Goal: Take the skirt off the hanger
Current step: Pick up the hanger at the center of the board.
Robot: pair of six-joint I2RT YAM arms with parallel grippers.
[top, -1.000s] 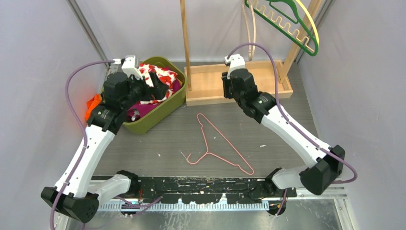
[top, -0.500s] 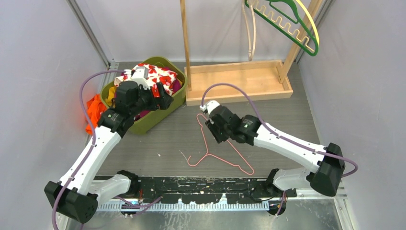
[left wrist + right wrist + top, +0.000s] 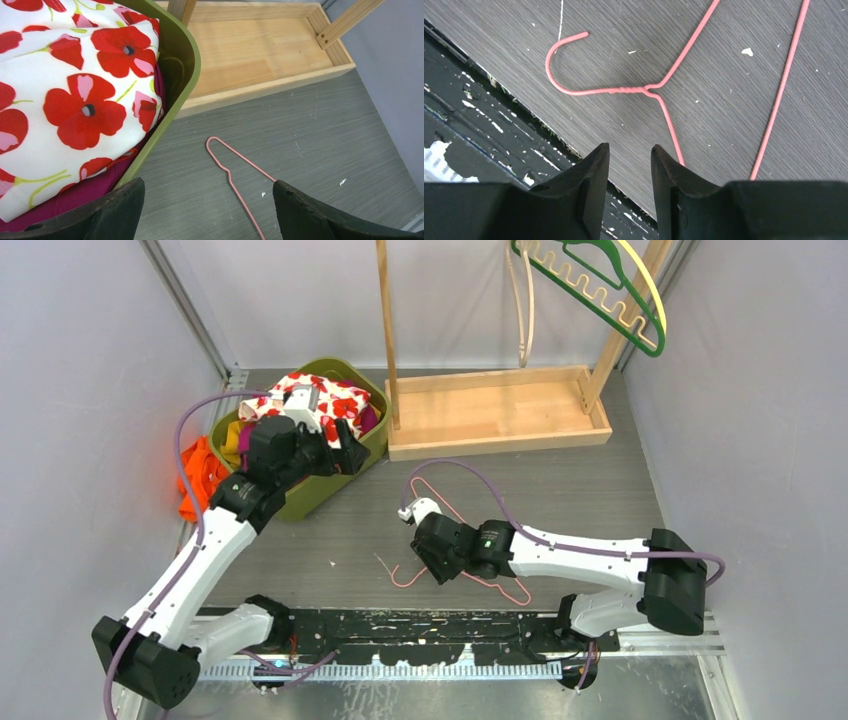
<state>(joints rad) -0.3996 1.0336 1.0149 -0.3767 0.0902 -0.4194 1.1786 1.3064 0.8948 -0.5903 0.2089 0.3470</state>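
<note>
"Top external view matches what I see from here: the white skirt with red poppies [image 3: 335, 400] is heaped in the olive-green plastic basket [image 3: 372, 440], and the thin pink wire hanger [image 3: 644, 90] lies bare on the grey table [image 3: 600, 480]. Doesn't look done to me."

"Agreed. How would that skirt handle if it needed moving?"

"Light, soft and floppy, I'd guess. It would sag and drag, so pinch a bunched fold near the top, not a flat patch."

"And the hanger?"

"Stiff, thin and lying flat, so hard to get under. The twisted neck below the hook looks like the best hold."

"The left gripper [image 3: 207, 184]?"

"Hovering by the basket's rim, fingers [image 3: 115, 210] spread wide, nothing between them."

"The right gripper [image 3: 630, 148]?"

"Low over the hanger's neck, its fingers parted only narrowly, bare table showing in the gap, gripping nothing"
</note>
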